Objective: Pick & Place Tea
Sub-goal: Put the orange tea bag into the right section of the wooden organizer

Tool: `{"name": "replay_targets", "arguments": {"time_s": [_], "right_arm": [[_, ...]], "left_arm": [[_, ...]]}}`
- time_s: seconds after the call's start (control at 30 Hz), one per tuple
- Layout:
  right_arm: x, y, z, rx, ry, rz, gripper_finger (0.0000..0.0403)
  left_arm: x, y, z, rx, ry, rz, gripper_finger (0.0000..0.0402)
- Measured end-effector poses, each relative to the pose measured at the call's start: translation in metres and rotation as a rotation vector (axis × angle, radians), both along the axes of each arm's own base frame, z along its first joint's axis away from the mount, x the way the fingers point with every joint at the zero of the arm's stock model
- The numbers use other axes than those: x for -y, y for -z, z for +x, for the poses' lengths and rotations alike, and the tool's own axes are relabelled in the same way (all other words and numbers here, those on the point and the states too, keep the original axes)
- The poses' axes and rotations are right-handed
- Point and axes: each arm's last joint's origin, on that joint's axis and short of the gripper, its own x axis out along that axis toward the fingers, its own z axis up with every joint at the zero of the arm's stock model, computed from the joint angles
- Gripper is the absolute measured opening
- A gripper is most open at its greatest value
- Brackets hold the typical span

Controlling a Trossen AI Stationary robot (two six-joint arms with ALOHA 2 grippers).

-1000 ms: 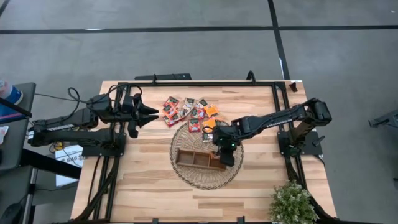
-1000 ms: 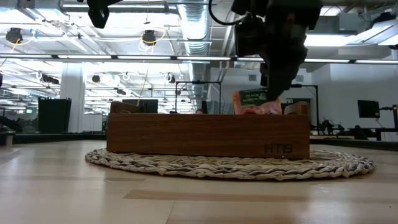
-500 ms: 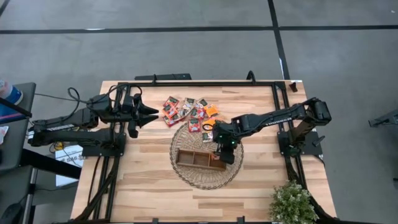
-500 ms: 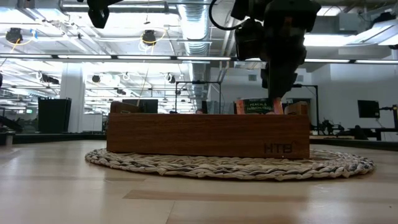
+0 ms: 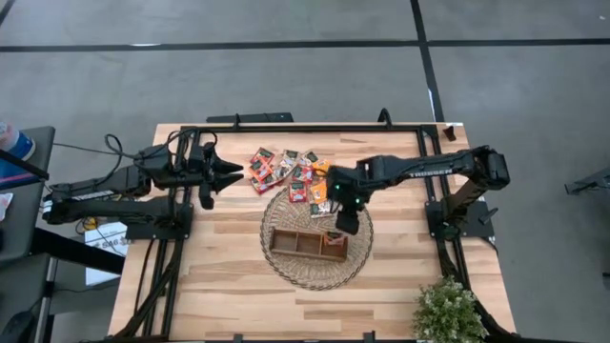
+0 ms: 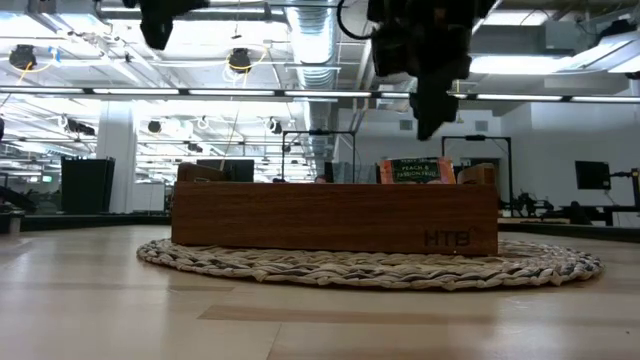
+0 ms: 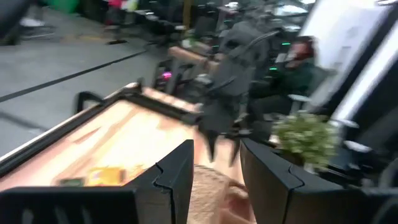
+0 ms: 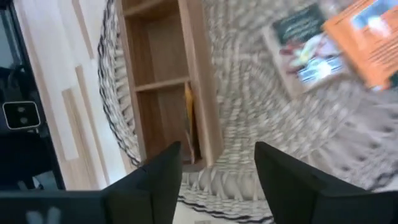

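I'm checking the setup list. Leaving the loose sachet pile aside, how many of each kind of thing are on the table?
Robot arms: 2, left arm and right arm
Wooden tray: 1
Tea sachet in the tray: 1
Wicker mat: 1
Potted plant: 1
Total: 6

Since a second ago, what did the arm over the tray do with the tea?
The right gripper opened its jaws, let go of the sachet and rose clear of the tray, drawing back toward the loose tea pile. The sachet now stands on edge in the tray's end compartment. The left gripper stayed beside the pile, and the tray and the mat kept their places.
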Motion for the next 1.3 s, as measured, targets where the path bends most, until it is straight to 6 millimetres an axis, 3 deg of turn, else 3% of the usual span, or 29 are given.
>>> {"name": "replay_targets", "arguments": {"time_s": [0.13, 0.3, 0.53, 0.77, 1.0, 1.3], "right_arm": [[0.011, -0.021, 0.007, 0.083, 0.006, -0.017, 0.0207], [0.021, -0.048, 0.015, 0.185, 0.011, -0.039, 0.0212], [0.021, -0.075, 0.019, 0.278, -0.003, -0.055, 0.0212], [0.015, -0.08, 0.024, 0.336, -0.034, -0.064, 0.0212], [0.005, -0.081, 0.025, 0.356, -0.102, -0.083, 0.0212], [-0.004, -0.082, 0.027, 0.392, -0.153, -0.1, 0.0212]], "left_arm": [[-0.005, 0.012, 0.009, -0.116, -0.115, -0.021, 0.0142], [-0.016, 0.031, 0.027, -0.217, -0.276, -0.173, 0.0173], [-0.051, 0.05, 0.043, -0.413, -0.55, -0.485, 0.0192], [-0.095, 0.055, 0.073, -0.647, -0.639, -0.607, 0.0193], [-0.13, 0.096, 0.1, -0.893, -0.559, -0.725, 0.0193], [-0.153, 0.136, 0.102, -1.041, -0.665, -0.728, 0.0193]]}}
